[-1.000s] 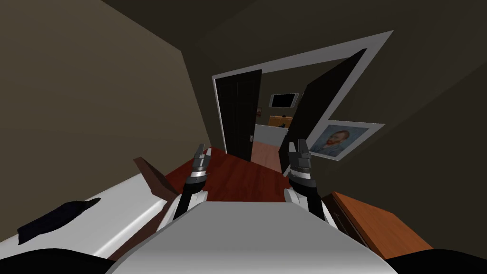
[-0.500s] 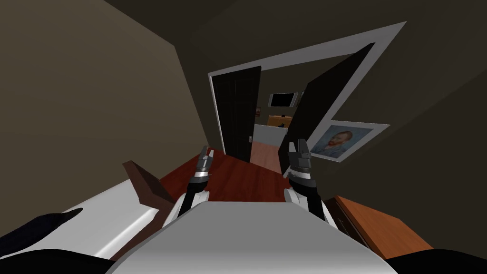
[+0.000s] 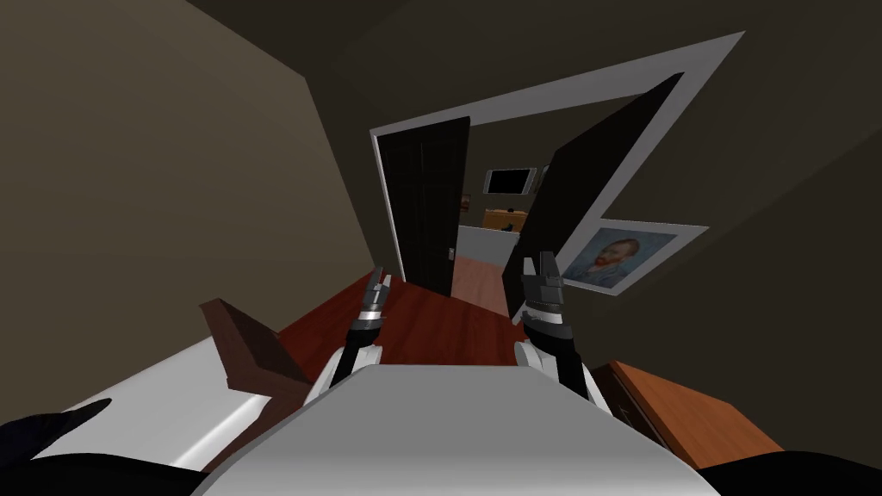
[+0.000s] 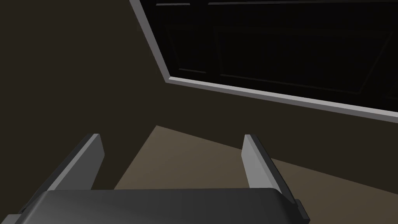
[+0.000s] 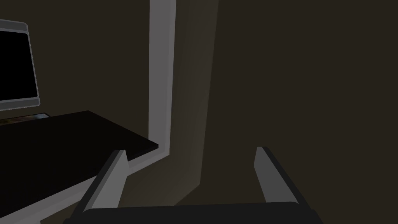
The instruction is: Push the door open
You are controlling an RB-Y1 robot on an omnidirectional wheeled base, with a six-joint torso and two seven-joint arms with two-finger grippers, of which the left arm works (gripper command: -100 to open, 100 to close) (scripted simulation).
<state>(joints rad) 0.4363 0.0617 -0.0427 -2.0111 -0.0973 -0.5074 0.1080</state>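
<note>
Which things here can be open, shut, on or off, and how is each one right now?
left door leaf: looks shut in its frame.
right door leaf: swung partly open.
left gripper: open, empty.
right gripper: open, empty.
television beyond doorway: screen black.

A white bed with a dark cloth on it stands on the reddish wooden floor.

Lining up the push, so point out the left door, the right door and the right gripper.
Left door (image 3: 426, 202): head view, middle of its black panel.
Right door (image 3: 575, 194): head view, middle of its black panel.
Right gripper (image 3: 539, 259): head view, midway between its fingertips.
</note>
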